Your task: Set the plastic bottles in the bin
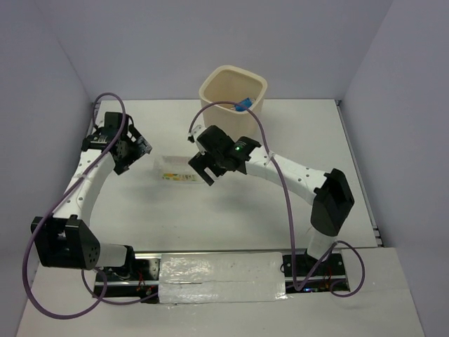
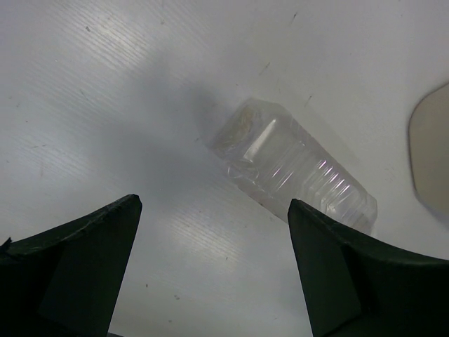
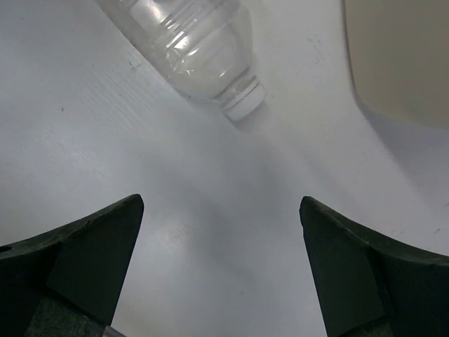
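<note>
The left claw (image 2: 210, 267) and right claw (image 3: 221, 267) are held wide open, empty. The bottle (image 2: 295, 168) lies flat just ahead of each, between them; the bin (image 1: 233, 88) stands beyond the right claw. Gripped near the tapered cap end, the slick bottle could be squeezed out.

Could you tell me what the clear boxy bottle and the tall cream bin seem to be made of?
Clear boxy ribbed bottle: probably thin transparent plastic, glossy; highlights glint on its ridges and the table shows through. Tall cream rounded-square bin: apparently opaque moulded plastic, smooth, fairly matt; one even colour, rounded corners.
</note>
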